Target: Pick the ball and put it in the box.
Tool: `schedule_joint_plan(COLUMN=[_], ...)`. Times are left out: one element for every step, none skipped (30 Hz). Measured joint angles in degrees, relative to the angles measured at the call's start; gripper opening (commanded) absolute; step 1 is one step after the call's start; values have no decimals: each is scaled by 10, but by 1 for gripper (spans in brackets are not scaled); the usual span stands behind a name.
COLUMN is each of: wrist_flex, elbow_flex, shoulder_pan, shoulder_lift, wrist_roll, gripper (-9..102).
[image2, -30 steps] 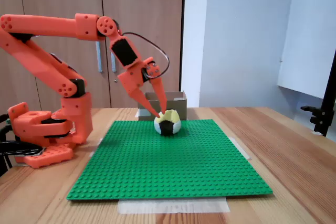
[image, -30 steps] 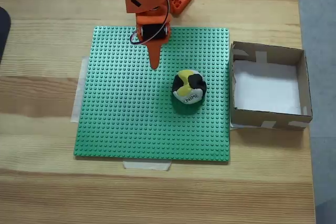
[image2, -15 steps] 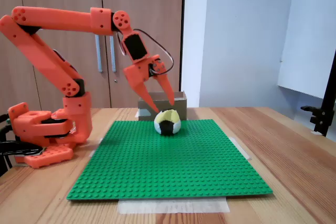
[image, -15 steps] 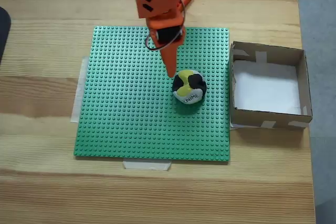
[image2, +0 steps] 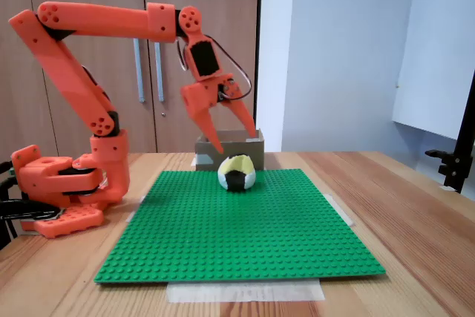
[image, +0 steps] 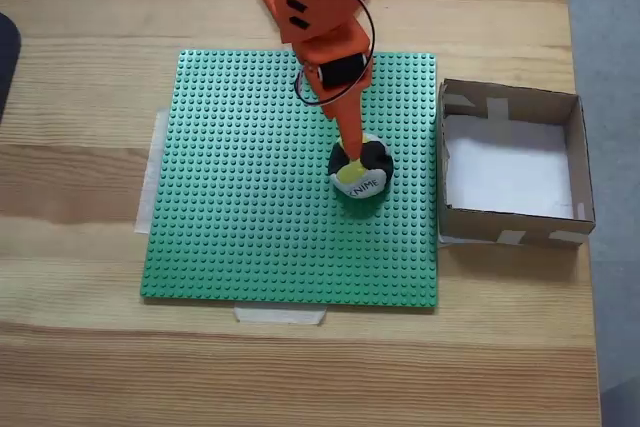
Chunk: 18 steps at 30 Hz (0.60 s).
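Note:
The ball (image: pixel 360 174), patched yellow, black and white with black lettering, rests on the green studded baseplate (image: pixel 240 197), right of its middle. In the side-on fixed view the ball (image2: pixel 237 172) sits in front of the box (image2: pixel 245 142). My orange gripper (image2: pixel 237 145) hangs open just above the ball, its two fingers pointing down and spread to either side of the ball's top, holding nothing. From above, the gripper (image: pixel 350 145) reaches the ball's far edge. The box (image: pixel 510 162), brown cardboard with a white bottom, stands empty right of the baseplate.
The orange arm's base (image2: pixel 63 183) stands at the far side of the baseplate, on the left in the side-on view. Pale tape holds the baseplate to the wooden table (image: pixel 80 347). A dark object (image: pixel 5 57) lies at the left table edge.
The gripper has swung right in the top-down view, from left of the ball to over it. It has also risen a little and its jaws have spread wider. The ball has not moved.

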Motion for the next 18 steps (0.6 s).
schedule_joint_plan(wrist_flex=[6,11,18,22,25,29,33,37,42,47,50,54,56,58,61,62,62,63], elbow_flex=[-6,-11,-17,-21,-26,-32,-36,-41,-48,-55,-62,-68,-74,-80,-83,-88,-91,-93], shoulder_pan=[-8,-10,-10,-5,-4,-7,-14,-16,-17,-12,-11,-11,-12,-17,-20,-21,-21,-19], shoulder_lift=[-8,-15,-22,-29,-36,-44,-52,-59,-68,-75,-82,-87,-92,-98,-105,-112,-119,-123], wrist_roll=[0,0,0,0,0,0,0,0,0,0,0,0,0,0,0,0,0,0], gripper=[37,38,38,38,38,38,38,38,38,38,38,38,38,38,38,38,39,39])
